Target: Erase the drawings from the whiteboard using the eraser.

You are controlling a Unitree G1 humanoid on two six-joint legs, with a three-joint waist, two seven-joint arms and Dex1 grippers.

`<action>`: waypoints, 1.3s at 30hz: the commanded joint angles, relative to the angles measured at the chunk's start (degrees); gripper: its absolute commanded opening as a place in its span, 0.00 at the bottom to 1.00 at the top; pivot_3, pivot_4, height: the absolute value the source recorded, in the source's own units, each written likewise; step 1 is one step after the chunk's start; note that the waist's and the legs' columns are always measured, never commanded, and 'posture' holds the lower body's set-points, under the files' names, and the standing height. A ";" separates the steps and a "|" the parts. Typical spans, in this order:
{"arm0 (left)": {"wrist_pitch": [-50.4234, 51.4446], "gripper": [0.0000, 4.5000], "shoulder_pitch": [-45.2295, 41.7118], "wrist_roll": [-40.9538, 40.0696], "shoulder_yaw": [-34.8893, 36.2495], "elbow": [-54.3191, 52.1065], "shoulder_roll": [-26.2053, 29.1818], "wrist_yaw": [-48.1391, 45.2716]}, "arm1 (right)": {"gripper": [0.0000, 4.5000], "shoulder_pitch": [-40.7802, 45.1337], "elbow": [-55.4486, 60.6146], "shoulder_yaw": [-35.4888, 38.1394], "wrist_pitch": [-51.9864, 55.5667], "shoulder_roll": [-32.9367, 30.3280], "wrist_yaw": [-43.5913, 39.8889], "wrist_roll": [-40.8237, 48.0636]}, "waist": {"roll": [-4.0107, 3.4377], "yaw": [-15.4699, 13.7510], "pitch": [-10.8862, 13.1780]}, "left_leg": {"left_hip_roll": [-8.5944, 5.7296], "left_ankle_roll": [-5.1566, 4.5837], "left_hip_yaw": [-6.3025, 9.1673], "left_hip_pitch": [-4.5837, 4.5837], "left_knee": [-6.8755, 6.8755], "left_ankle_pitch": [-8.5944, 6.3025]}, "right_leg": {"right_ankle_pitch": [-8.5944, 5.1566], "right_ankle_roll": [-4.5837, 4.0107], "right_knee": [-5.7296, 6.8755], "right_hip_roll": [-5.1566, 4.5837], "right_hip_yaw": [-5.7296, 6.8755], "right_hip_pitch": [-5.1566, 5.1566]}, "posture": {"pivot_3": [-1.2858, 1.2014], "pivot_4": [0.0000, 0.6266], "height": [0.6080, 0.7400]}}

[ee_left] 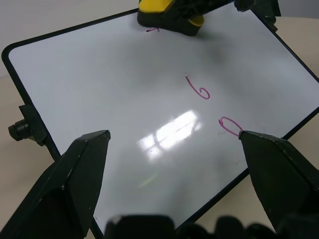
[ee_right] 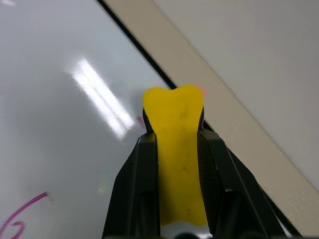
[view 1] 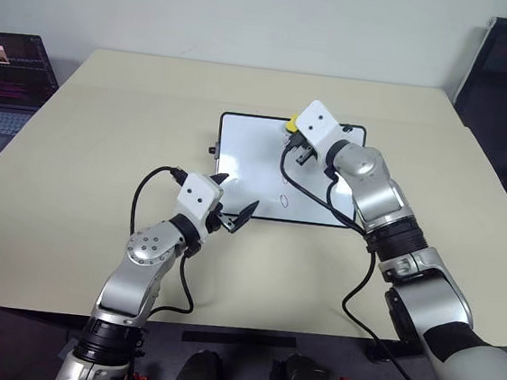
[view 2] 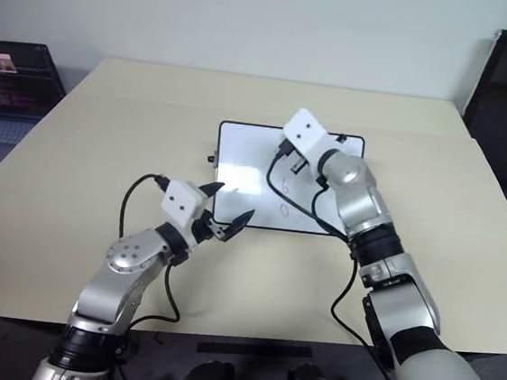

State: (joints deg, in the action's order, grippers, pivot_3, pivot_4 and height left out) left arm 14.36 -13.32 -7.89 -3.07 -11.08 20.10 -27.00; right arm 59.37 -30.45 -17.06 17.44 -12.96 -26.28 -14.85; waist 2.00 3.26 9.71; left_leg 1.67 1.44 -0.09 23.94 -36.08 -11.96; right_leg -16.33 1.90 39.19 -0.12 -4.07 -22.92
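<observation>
Gripping the yellow eraser [ee_right: 175, 149], the right gripper [view 1: 300, 146] was pressed over the whiteboard's [view 1: 248, 158] top digit; sweeping toward the "6" [ee_left: 199, 89] seemed needed; left gripper [view 1: 231, 202] was open.

A beige table [view 1: 105, 138] — the whiteboard [view 1: 247, 167] stands tilted on it, near the middle.

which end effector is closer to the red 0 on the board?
Left. The left end effector, open, sits at the whiteboard's near edge, close beside the 0. The right end effector, gripping the eraser, is up at the board's far end.
</observation>
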 commanded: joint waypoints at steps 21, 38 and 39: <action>-0.96 1.00 -0.93 -0.10 0.01 -1.32 -0.36 0.07 | 0.18 3.32 -2.74 5.90 -2.68 1.33 8.08 0.79 | -0.02 -0.05 0.08 | -0.02 0.00 0.07 -0.47 0.05 -0.01 | -0.02 0.01 -0.22 -0.02 0.05 0.60 | 0.52 0.24 1.00; -1.11 1.00 -0.87 -0.14 0.90 -1.17 0.64 -0.44 | 0.18 -2.33 2.75 0.93 0.80 1.48 -0.90 0.45 | -0.02 -0.02 0.07 | -0.01 0.00 0.08 -0.15 0.10 -0.03 | -0.02 0.00 -0.22 -0.02 0.06 0.27 | 0.52 0.24 1.00; -1.07 1.00 -0.68 -0.16 0.87 -1.34 0.63 -0.40 | 0.18 -2.98 3.76 0.86 0.99 1.32 -1.32 0.42 | -0.02 -0.03 0.07 | -0.02 0.00 0.10 -0.14 0.09 -0.03 | -0.02 0.01 -0.22 -0.02 0.07 0.28 | 0.52 0.24 1.00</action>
State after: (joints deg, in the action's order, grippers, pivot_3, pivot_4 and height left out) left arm 14.39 -13.96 -7.88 -3.00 -10.38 20.36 -27.18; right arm 57.23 -28.36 -15.74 17.45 -11.22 -26.44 -14.57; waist 1.99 3.23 9.78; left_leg 1.65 1.44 0.01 23.79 -36.01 -11.99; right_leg -16.35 1.91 38.97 -0.14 -3.99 -22.64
